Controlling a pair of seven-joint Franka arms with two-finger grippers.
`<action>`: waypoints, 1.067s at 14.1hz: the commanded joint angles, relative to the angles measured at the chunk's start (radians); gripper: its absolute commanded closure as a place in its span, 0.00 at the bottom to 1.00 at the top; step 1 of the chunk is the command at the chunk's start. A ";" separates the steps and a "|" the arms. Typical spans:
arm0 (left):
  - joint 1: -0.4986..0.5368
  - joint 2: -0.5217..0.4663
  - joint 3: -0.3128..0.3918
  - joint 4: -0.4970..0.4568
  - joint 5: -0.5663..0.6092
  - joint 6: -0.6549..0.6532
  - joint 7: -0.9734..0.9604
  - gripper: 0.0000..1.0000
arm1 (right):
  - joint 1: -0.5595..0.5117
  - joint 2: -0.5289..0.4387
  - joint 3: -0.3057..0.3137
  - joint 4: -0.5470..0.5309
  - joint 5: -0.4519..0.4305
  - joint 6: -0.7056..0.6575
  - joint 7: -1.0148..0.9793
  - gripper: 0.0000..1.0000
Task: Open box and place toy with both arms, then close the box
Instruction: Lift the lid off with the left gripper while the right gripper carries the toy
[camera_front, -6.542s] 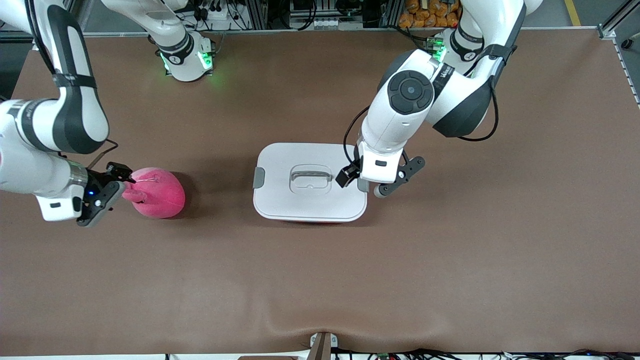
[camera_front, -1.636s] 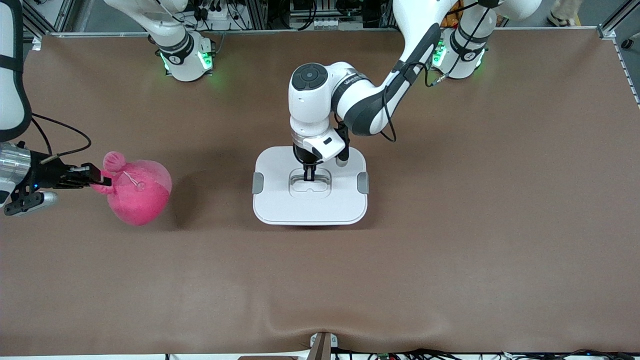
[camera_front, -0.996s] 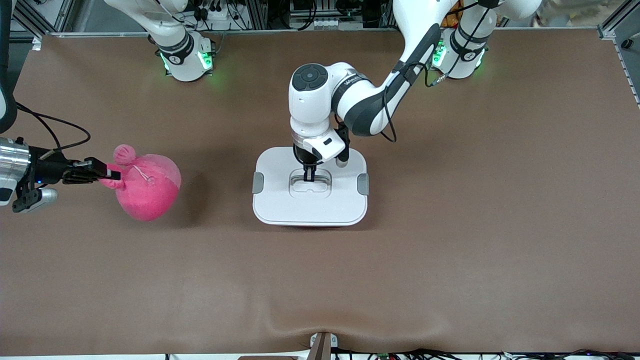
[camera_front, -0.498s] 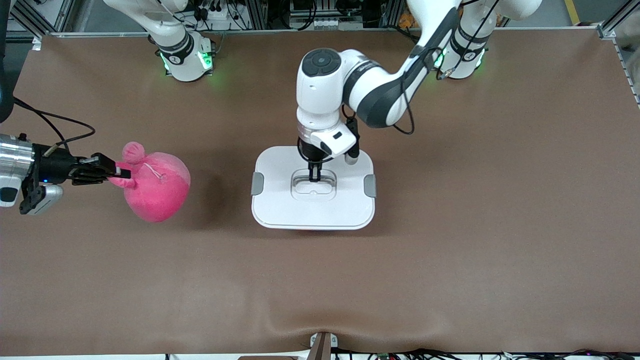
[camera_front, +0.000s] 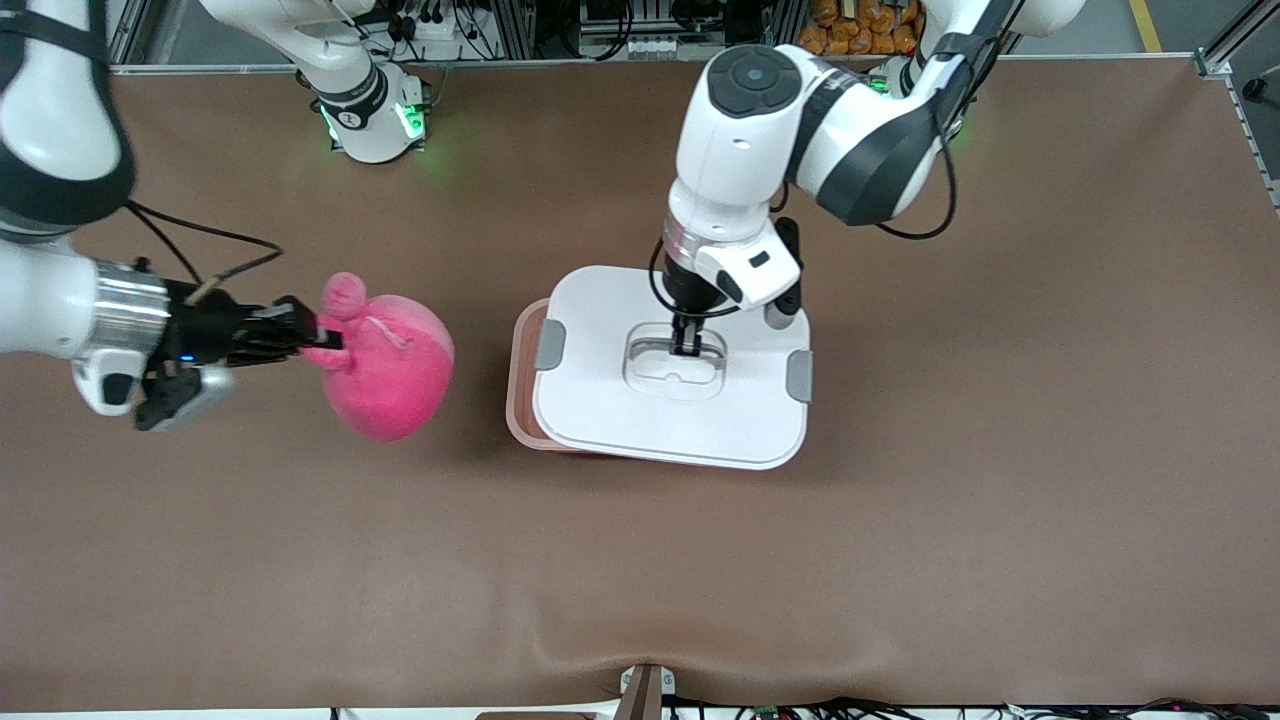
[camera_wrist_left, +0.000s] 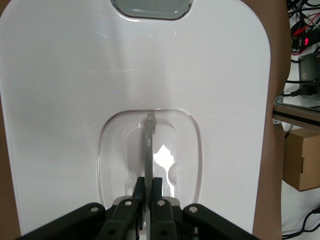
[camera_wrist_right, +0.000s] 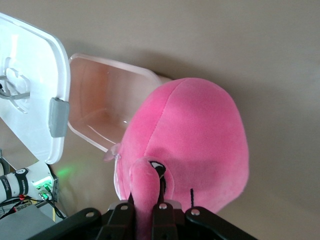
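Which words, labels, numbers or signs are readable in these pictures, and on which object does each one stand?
No text can be read.
The lid, the box and the toy carry no print.
A small dark mark on the base of the right arm is too small to read.
The cardboard carton in the left wrist view shows no legible label.

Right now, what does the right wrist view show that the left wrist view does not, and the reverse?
Only the right wrist view shows the round hot-pink plush toy, one stubby limb pinched in the shut right hand, and the translucent pink plastic tub, partly uncovered with nothing showing in the part that can be seen. Only the left wrist view shows the shut left hand gripping the raised grey handle in the lid's recess. Both show the white plastic lid with a grey side clip.
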 joint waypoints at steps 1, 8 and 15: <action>0.040 -0.043 -0.010 -0.021 -0.021 -0.086 0.099 1.00 | 0.100 0.064 -0.009 0.116 -0.005 -0.013 0.137 1.00; 0.187 -0.115 -0.010 -0.024 -0.131 -0.229 0.364 1.00 | 0.232 0.104 -0.011 0.129 -0.050 0.061 0.184 1.00; 0.301 -0.140 -0.010 -0.021 -0.223 -0.342 0.654 1.00 | 0.281 0.135 -0.009 0.127 -0.070 0.092 0.203 1.00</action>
